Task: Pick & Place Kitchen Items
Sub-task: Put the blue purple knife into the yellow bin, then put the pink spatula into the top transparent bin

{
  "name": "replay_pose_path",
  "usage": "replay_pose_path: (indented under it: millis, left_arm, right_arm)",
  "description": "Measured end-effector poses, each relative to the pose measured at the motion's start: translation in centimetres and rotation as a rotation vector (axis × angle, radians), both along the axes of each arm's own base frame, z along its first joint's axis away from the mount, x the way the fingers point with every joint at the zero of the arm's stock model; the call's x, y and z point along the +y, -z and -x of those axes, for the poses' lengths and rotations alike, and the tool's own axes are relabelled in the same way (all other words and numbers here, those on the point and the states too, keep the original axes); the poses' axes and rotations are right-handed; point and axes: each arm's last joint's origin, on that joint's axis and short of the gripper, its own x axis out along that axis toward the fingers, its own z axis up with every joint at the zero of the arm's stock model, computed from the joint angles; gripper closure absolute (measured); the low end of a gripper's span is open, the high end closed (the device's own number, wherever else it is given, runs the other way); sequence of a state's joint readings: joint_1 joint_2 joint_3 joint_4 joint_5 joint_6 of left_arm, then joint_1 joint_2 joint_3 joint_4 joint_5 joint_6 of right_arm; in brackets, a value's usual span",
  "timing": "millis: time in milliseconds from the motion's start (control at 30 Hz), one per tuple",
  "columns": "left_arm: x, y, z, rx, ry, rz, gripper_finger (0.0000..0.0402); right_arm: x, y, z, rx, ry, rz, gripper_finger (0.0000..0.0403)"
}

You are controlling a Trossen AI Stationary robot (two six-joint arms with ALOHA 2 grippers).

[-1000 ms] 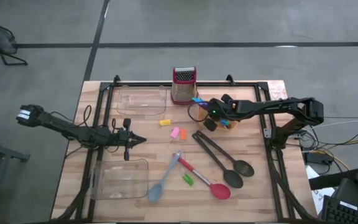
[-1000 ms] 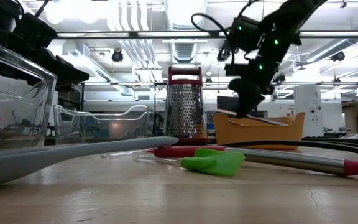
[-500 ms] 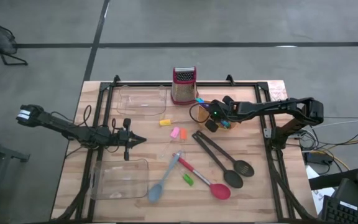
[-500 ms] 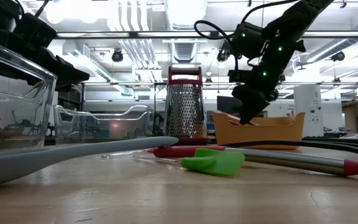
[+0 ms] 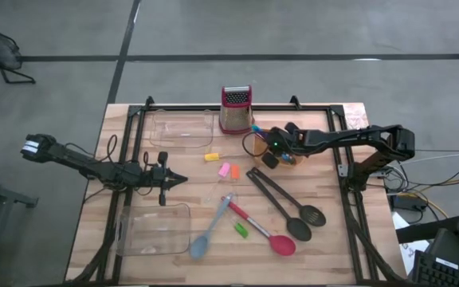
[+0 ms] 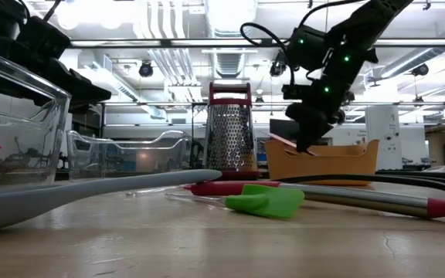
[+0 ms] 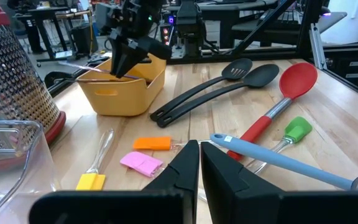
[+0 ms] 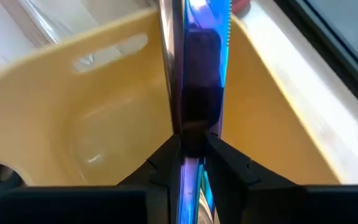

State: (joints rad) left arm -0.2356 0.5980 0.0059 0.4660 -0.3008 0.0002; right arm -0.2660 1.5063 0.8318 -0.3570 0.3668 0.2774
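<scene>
My right gripper (image 8: 191,146) is pinching a thin blue-purple stick (image 8: 194,74) between its narrowed fingers, holding it over the inside of the orange plastic bowl (image 5: 253,148) at the back right of the wooden table (image 5: 333,239). In the low view the stick is slanting down to the bowl's rim. Just beside the bowl the red-topped metal box grater (image 5: 235,109) is standing upright. In front of the bowl two long black spoons (image 5: 289,206) are lying side by side, and near them a red-headed spoon (image 5: 265,232), a grey-blue spatula (image 5: 210,231) and a small green utensil (image 5: 241,229). Yellow (image 5: 211,157), pink (image 5: 225,169) and orange (image 5: 233,171) utensils are lying between the bowl and my left gripper (image 5: 180,180), which is waiting closed and empty above the table's left half, between two clear plastic trays (image 5: 156,229)
</scene>
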Motion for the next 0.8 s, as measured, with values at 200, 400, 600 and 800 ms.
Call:
replay_pose_path:
  millis: [200, 400, 600, 800]
  left_arm:
    - [0.0, 0.0, 0.0, 0.0, 0.0, 0.0, 0.0378]
    - [0.0, 0.0, 0.0, 0.0, 0.0, 0.0, 0.0378]
    - [0.0, 0.0, 0.0, 0.0, 0.0, 0.0, 0.0378]
    - [0.0, 0.0, 0.0, 0.0, 0.0, 0.0, 0.0378]
  right_arm:
    - [0.5, -1.5, -1.1, -0.036, -0.049, 0.024, 0.0296]
    - [1.3, -2.8, -2.1, -0.07, -0.094, 0.041, 0.0266]
    - [2.8, -4.1, -3.1, -0.111, -0.156, 0.053, 0.0244]
    - [4.1, -4.6, -3.6, -0.129, -0.217, 0.065, 0.0231]
